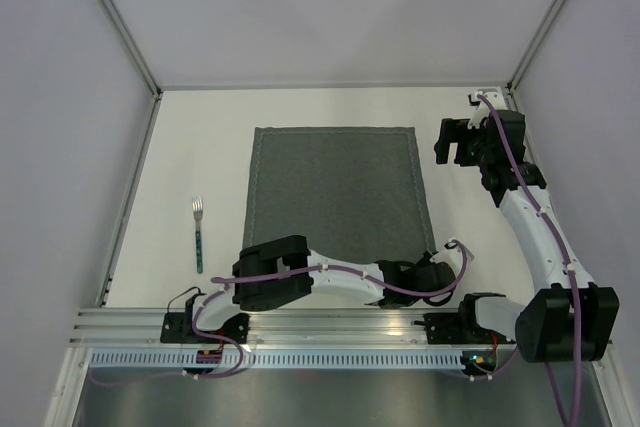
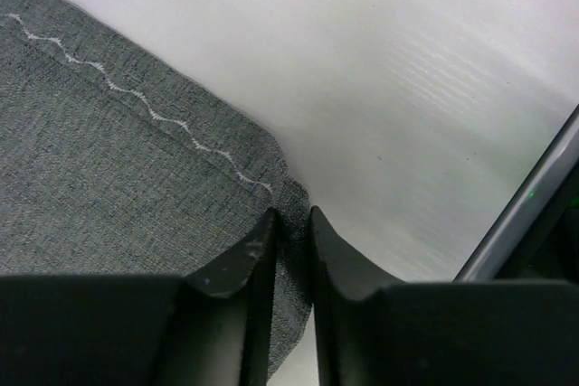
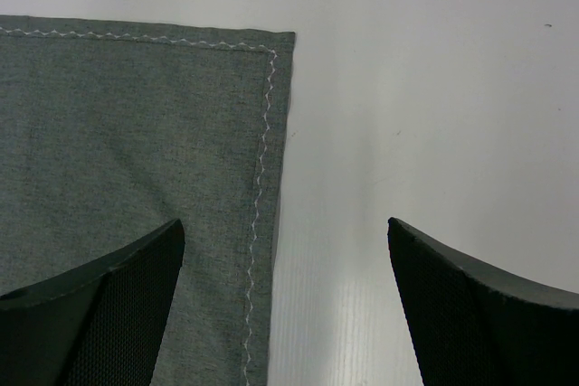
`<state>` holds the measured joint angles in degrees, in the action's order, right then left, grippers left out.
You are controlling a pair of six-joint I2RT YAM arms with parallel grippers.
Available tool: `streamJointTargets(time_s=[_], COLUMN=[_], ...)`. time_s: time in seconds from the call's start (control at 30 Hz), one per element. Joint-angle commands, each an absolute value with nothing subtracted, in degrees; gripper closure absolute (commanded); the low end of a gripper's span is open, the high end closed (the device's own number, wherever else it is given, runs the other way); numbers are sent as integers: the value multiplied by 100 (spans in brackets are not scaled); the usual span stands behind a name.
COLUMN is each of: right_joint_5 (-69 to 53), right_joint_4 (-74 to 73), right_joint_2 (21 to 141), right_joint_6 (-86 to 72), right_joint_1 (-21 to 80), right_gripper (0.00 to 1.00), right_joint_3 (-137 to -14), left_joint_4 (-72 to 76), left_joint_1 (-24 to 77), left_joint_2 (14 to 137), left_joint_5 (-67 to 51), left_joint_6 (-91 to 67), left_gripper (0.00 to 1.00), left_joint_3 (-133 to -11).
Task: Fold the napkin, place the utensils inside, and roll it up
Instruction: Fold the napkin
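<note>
The dark grey napkin (image 1: 335,187) lies flat on the white table, its hem stitched in a lighter zigzag. My left gripper (image 1: 438,259) reaches across to the napkin's near right corner. In the left wrist view that corner of the napkin (image 2: 109,160) is pinched between the narrow jaws of the left gripper (image 2: 292,223). My right gripper (image 1: 455,142) hovers open by the far right corner. In its wrist view the napkin (image 3: 136,151) lies under its left finger and bare table under the right gripper (image 3: 285,228). A teal-handled fork (image 1: 198,235) lies left of the napkin.
An aluminium rail (image 1: 330,322) carrying the arm bases runs along the near table edge, and it shows close to the pinched corner (image 2: 525,214). White walls with metal posts (image 1: 120,22) enclose the table on three sides.
</note>
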<state>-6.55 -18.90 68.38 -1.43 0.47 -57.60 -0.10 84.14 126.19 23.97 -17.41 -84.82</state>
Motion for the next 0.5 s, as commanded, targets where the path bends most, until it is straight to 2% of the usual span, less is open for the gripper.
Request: streamJointTargets(time_s=[0.0,0.17,0.47], right_joint_5=[-510,-527,-597], right_joint_4=[-1960,-1960,-1995], right_joint_2=[6812,6847,6899], right_joint_6=[-141,-132,-123], right_joint_1=[44,44,44], right_gripper=[2,2,2], right_joint_3=[-6003,-6003,-6003], left_joint_4=[35,35,35], left_joint_1=[8464,8464,8095], left_joint_2=[12630,12191,11348], left_joint_5=[2566,2418,1513], left_joint_6=[-1547,-1547,-2074], left_gripper=[76,97,98], left_joint_3=[-8526,-8376,-8025])
